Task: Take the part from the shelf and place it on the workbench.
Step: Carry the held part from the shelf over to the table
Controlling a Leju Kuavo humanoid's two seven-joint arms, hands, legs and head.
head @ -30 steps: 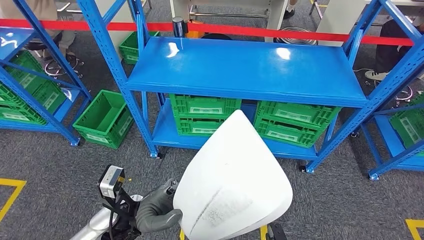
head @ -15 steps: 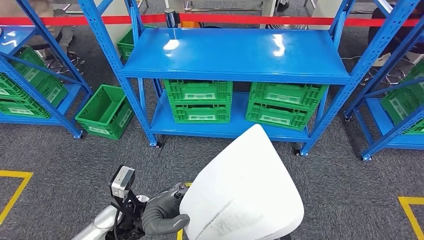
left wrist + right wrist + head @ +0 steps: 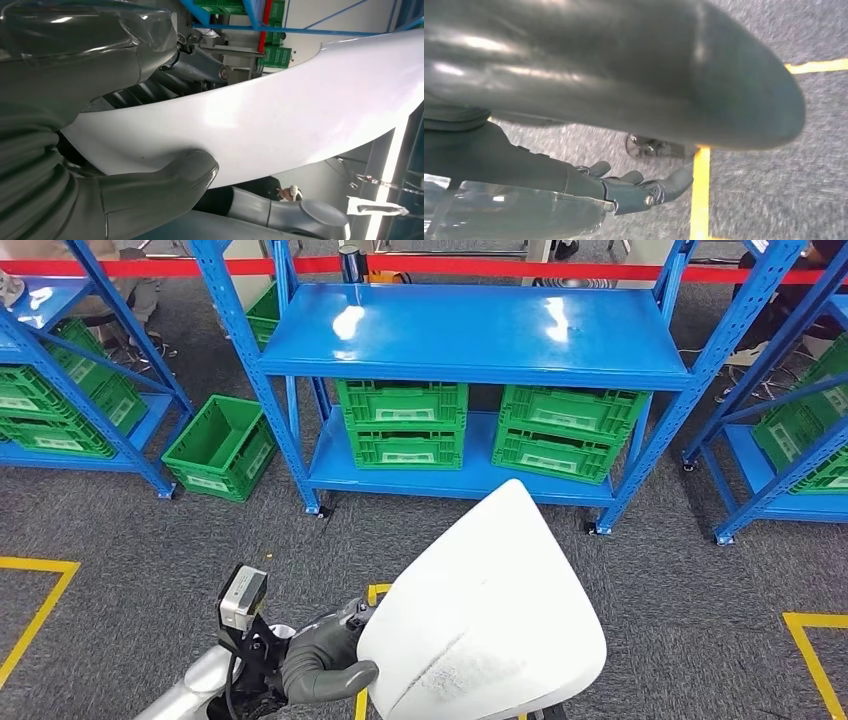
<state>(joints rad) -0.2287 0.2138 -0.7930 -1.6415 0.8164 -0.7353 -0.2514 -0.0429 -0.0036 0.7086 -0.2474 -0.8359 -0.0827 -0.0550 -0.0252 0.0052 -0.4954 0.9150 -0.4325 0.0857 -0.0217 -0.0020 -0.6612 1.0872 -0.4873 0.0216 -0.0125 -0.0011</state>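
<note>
Part (image 3: 485,610), white curved shell: edge pinched between left hand (image 3: 318,672) thumb and fingers; right hand (image 3: 644,187) fingers extended beneath it.

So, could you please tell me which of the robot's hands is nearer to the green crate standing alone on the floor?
Left. The left hand grips the white part on the green crate's side; the right hand is under the part, farther away.

White part (image 3: 490,610) with a rough speckled patch, grey hand (image 3: 318,665), bright blue shelf (image 3: 480,335), green crates (image 3: 402,425), grey speckly floor (image 3: 130,530) with yellow lines (image 3: 40,605), red tape (image 3: 560,268).
</note>
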